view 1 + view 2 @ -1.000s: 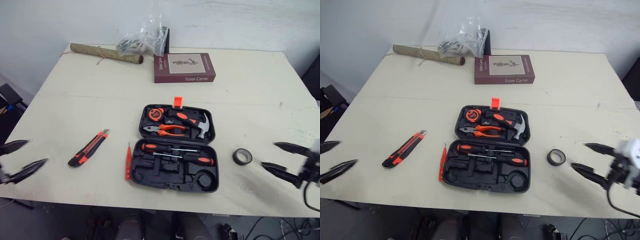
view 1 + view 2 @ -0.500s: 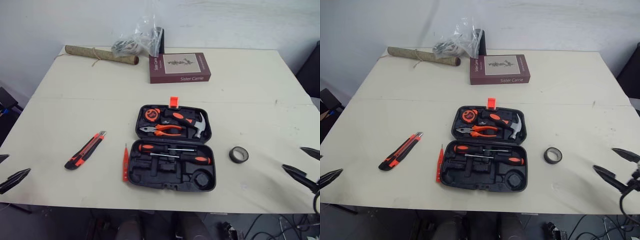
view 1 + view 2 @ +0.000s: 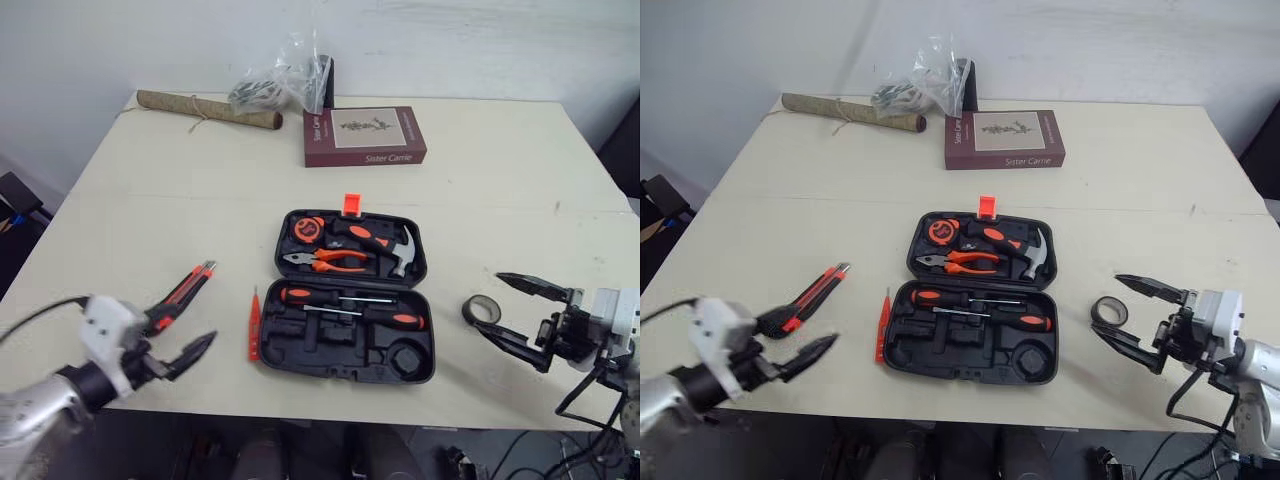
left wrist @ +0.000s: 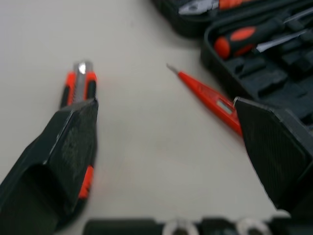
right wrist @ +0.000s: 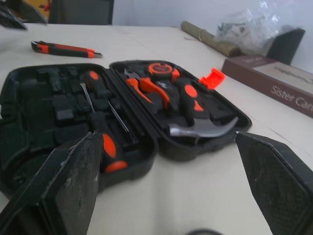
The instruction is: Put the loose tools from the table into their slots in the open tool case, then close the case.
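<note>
Cream table [image 3: 480,170] carries the open tool case [image 3: 300,352] at centre, with a red tester pen [image 3: 255,325] lying just beside its left edge. I record my left fingers [image 3: 192,352] spread at the near end of the utility knife [image 3: 192,282], further left. My right fingers [image 3: 530,285] stand spread with the tape roll [image 3: 480,310] on the table below their tips.

Cream table [image 3: 200,200] sitting in front of a white wall [image 3: 480,40]
Cables [image 3: 520,447] are trailing over the dark floor [image 3: 470,445], lower right.
</note>
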`<move>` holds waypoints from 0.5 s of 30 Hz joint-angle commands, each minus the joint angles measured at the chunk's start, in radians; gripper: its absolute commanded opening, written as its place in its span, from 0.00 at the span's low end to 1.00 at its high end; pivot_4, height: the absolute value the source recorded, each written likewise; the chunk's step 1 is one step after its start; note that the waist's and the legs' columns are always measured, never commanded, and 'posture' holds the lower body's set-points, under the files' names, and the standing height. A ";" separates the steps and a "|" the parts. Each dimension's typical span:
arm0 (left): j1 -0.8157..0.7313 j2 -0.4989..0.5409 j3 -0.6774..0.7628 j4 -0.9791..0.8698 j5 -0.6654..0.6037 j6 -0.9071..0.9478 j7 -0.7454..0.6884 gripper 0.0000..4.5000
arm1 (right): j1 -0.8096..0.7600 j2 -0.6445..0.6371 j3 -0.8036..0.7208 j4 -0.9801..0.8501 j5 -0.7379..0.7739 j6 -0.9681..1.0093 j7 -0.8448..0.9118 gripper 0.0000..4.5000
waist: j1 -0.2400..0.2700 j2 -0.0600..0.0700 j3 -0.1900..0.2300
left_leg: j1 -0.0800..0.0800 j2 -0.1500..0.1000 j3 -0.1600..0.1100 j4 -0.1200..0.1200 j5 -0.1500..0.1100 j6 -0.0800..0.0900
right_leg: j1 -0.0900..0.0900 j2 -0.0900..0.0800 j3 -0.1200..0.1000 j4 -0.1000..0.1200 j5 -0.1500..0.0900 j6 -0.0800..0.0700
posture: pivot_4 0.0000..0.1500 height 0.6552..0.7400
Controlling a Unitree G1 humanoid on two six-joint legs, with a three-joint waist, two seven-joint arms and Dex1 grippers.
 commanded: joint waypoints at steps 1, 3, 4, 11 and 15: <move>-0.009 -0.095 -0.175 -0.114 0.067 0.082 0.191 1.00 | -0.009 0.024 0.033 -0.063 0.032 -0.019 0.029 0.99 | 0.001 0.000 0.000 | 0.000 0.000 0.000 0.000 0.000 0.000 | 0.000 0.000 0.000 0.000 0.000 0.000 | 1.00 1.00; -0.016 -0.078 -0.251 -0.127 0.105 0.077 0.180 1.00 | -0.011 0.026 0.055 -0.074 0.022 -0.032 0.052 0.99 | 0.003 0.000 0.000 | 0.000 0.000 0.000 0.001 0.000 0.000 | 0.000 0.001 0.000 0.000 0.000 0.000 | 1.00 1.00; -0.015 -0.074 -0.274 -0.132 0.121 0.081 0.185 1.00 | -0.012 0.027 0.059 -0.075 0.022 -0.033 0.053 0.99 | 0.004 0.000 0.000 | 0.000 0.000 0.000 0.001 0.000 0.000 | 0.000 0.001 0.000 0.000 0.000 0.000 | 1.00 1.00; -0.009 -0.070 -0.370 -0.155 0.176 0.111 0.225 1.00 | -0.025 0.032 0.066 -0.057 0.026 -0.034 0.049 0.99 | 0.004 0.000 0.000 | 0.000 0.000 0.000 0.001 0.000 0.000 | 0.001 0.001 0.000 0.000 0.000 0.000 | 1.00 1.00; -0.033 -0.091 -0.411 -0.157 0.211 0.122 0.269 1.00 | -0.026 0.035 0.072 -0.057 0.025 -0.028 0.043 0.99 | 0.006 0.000 0.000 | 0.000 0.000 -0.001 0.002 0.000 0.000 | 0.002 0.000 0.000 0.000 0.000 0.000 | 1.00 1.00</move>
